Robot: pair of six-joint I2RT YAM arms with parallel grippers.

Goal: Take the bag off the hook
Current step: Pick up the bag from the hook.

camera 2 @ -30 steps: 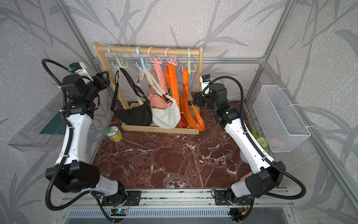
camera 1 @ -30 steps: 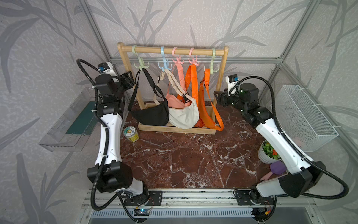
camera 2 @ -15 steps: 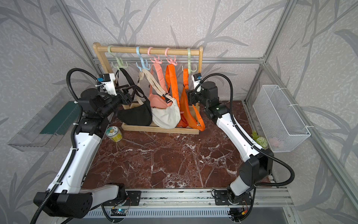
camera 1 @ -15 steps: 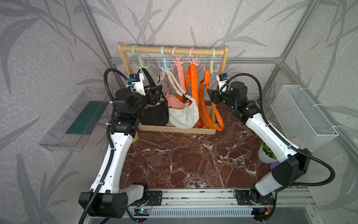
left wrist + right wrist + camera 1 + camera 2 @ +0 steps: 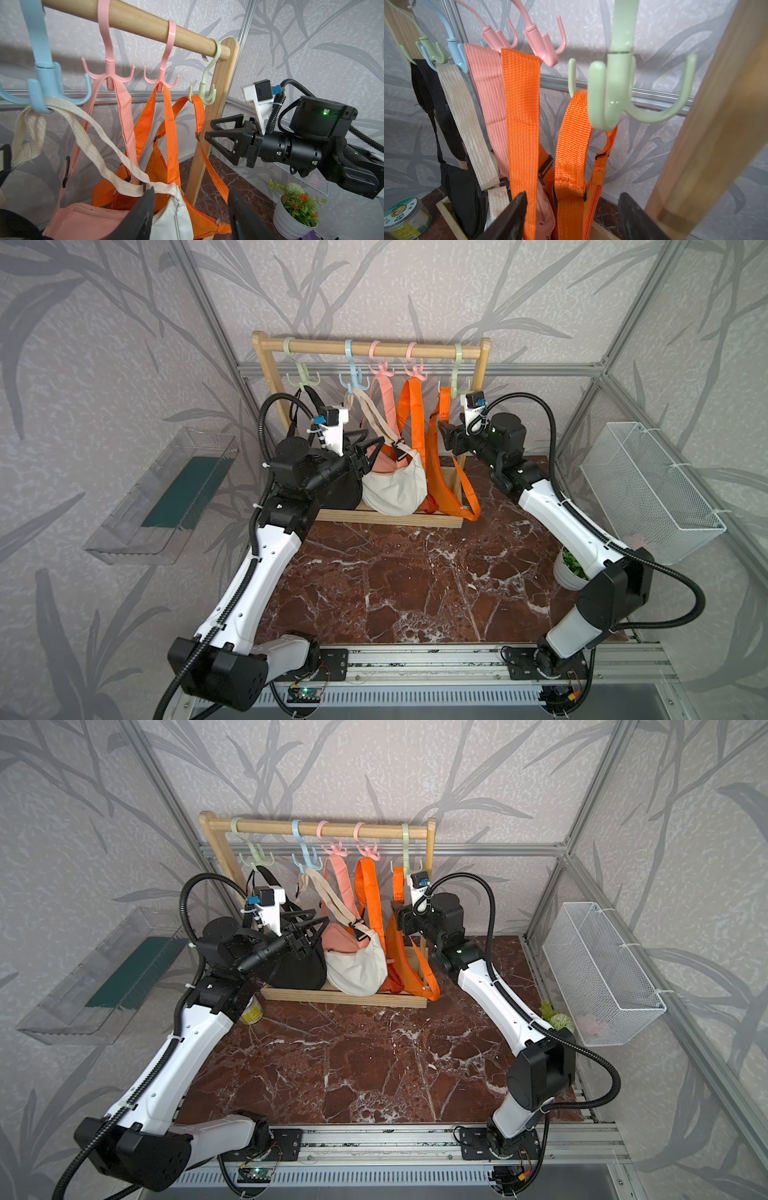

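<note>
The right gripper (image 5: 208,131), jaws wide and empty, sits just beside the strap (image 5: 571,124) of the orange bag (image 5: 434,464), which hangs on the green hook (image 5: 610,93) at the right end of the rail (image 5: 145,22). It looks best to pinch high and lift the strap over the hook's tip, because the post (image 5: 716,124) crowds one side. The left gripper (image 5: 191,192), open and empty, hovers near the cream bag (image 5: 395,489).

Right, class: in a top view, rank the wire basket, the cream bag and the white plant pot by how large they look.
1. wire basket
2. cream bag
3. white plant pot, partly hidden behind the right arm, yet clearly smallest
</note>
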